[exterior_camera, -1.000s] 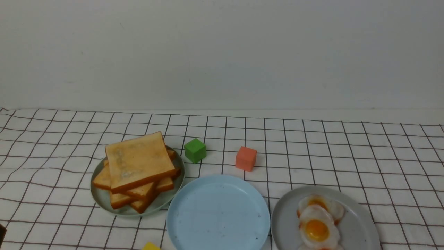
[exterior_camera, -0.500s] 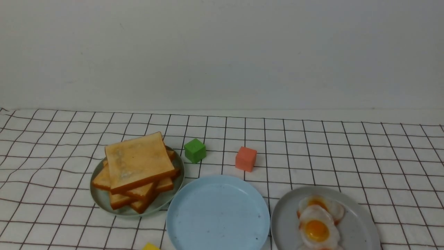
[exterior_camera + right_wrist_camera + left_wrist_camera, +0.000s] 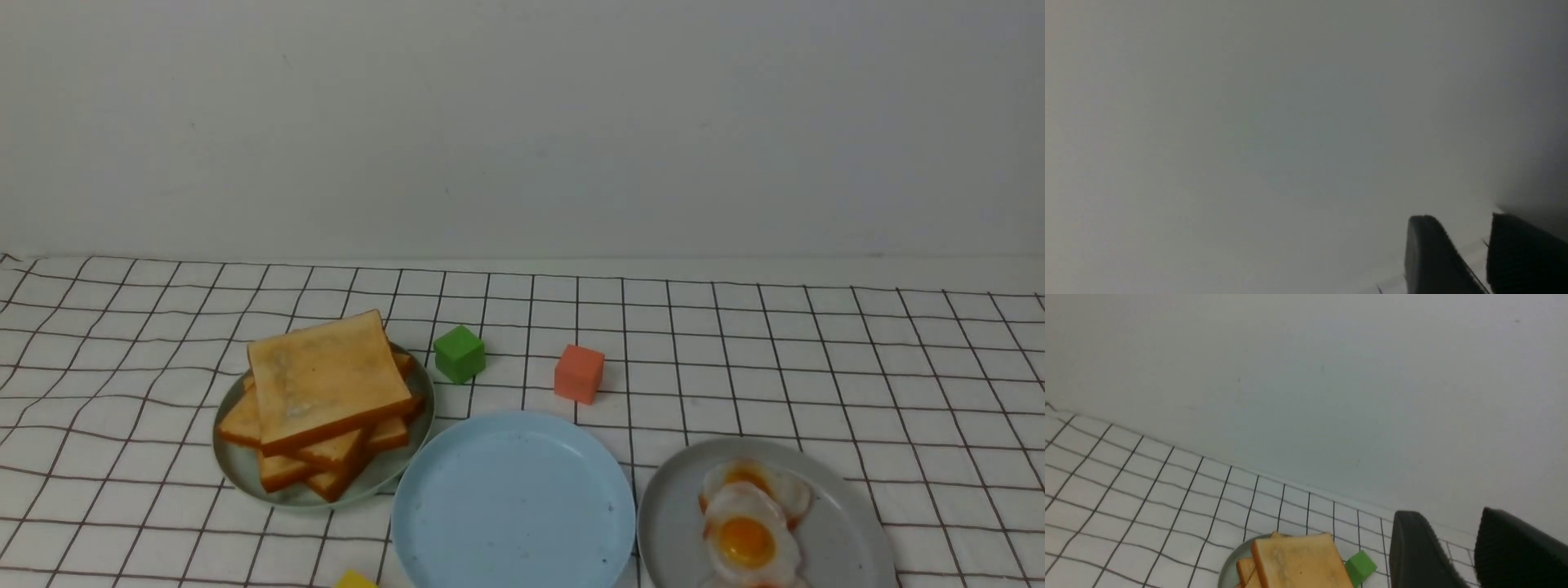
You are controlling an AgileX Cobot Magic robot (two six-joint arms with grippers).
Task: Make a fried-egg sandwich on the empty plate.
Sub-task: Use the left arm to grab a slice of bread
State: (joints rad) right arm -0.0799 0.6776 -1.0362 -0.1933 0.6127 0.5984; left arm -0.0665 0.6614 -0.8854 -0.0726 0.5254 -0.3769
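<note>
- Left gripper (image 3: pixel 1449 516): we see its two black fingers standing apart, with only wall and cloth in the gap; released, grasping nothing.
- Right gripper (image 3: pixel 1459 218): its fingers are parted the same way and the gap is bare; it faces the wall (image 3: pixel 1249 122).
- Blue plate (image 3: pixel 513 498): pale and speckled, it lies flat on the checked cloth (image 3: pixel 816 367) with nothing on it; it sits between the green plate (image 3: pixel 237 467) and the grey plate (image 3: pixel 845 523), just beside each; we cannot tell whether the rims touch; we cannot place it against either pair of jaws.
- The green plate holds a skewed pile of toast (image 3: pixel 326 388); it lies ahead of the left jaws, well apart from the tips.
- The grey plate holds overlapping fried eggs (image 3: pixel 747 535), yolks up.
- A green block (image 3: pixel 459 353) rests on the cloth just beside the green plate, also ahead of the left jaws; an orange block (image 3: pixel 579 373) stands just behind the blue plate; a yellow block (image 3: pixel 355 581) peeks in at the near edge.
</note>
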